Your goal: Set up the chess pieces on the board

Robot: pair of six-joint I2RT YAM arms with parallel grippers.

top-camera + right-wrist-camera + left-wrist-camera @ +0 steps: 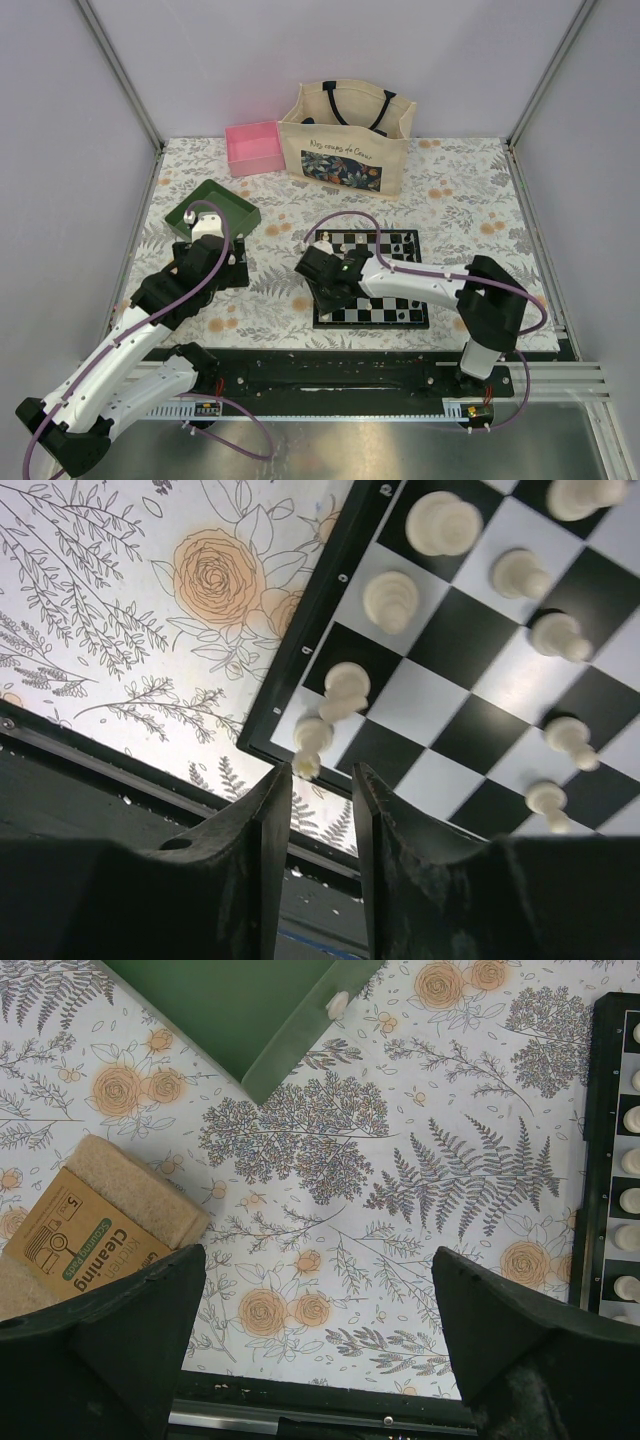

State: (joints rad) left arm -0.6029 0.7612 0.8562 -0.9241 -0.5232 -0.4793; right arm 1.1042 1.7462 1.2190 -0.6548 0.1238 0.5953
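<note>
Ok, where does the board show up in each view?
Top external: the board lies centre-right, partly under the right arm.
Left wrist: only a strip of the board shows, at the right edge.
Right wrist: the board fills the upper right, one corner pointing down.
Shared landmark: the floral cloth running along the board's black border.

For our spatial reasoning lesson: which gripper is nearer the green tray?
Left. The left gripper hangs open just short of the green tray, near its corner. The right gripper is over a corner of the chessboard, farther off.
</note>
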